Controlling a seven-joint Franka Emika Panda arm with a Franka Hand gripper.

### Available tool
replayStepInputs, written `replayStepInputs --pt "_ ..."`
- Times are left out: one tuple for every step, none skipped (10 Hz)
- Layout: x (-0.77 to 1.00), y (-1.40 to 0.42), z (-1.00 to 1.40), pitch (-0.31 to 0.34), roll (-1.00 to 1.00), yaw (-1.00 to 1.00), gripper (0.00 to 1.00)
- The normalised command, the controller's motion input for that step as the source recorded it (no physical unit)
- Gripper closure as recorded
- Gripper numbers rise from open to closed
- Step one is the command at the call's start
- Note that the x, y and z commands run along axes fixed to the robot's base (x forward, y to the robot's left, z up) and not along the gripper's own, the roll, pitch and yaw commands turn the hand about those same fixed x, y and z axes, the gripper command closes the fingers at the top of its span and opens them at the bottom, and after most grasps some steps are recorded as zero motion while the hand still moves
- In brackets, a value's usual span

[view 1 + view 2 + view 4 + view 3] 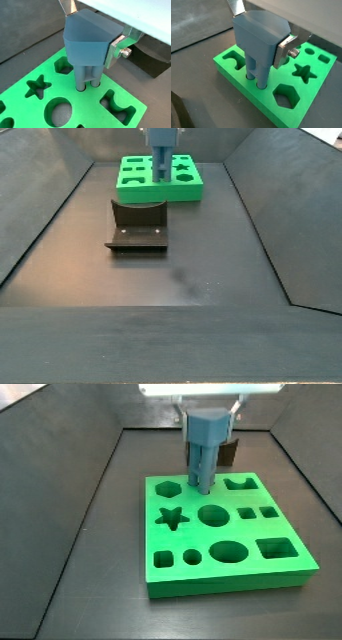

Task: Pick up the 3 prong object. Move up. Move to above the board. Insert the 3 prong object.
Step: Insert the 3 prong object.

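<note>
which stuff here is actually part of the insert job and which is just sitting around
Part of the job:
- the 3 prong object, held upright in the end effector above the board, prong tips at its small holes
- the board

Just sitting around:
- the fixture, on the floor apart from the board

A light blue plastic three-prong object point(88, 42) stands upright, gripper point(93, 37) clamped on its blocky head, thin prongs reaching into small round holes in a bright green thick rectangular board point(221, 534) with star, hexagon, circle and square cut-outs, lying flat.
</note>
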Motion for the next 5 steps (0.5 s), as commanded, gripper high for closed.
replayStepInputs --pt "0.06 -0.09 -0.64 -0.044 0.30 0.17 1.00" --pt "0.16 -0.11 -0.67 -0.040 0.27 0.25 1.00" --pt "0.34 -0.13 -0.82 -0.010 0.20 0.21 1.00" --pt "0.18 -0.13 -0.64 0.000 0.30 0.22 1.00" --pt "0.02 0.00 0.00 0.020 0.00 0.00 1.00"
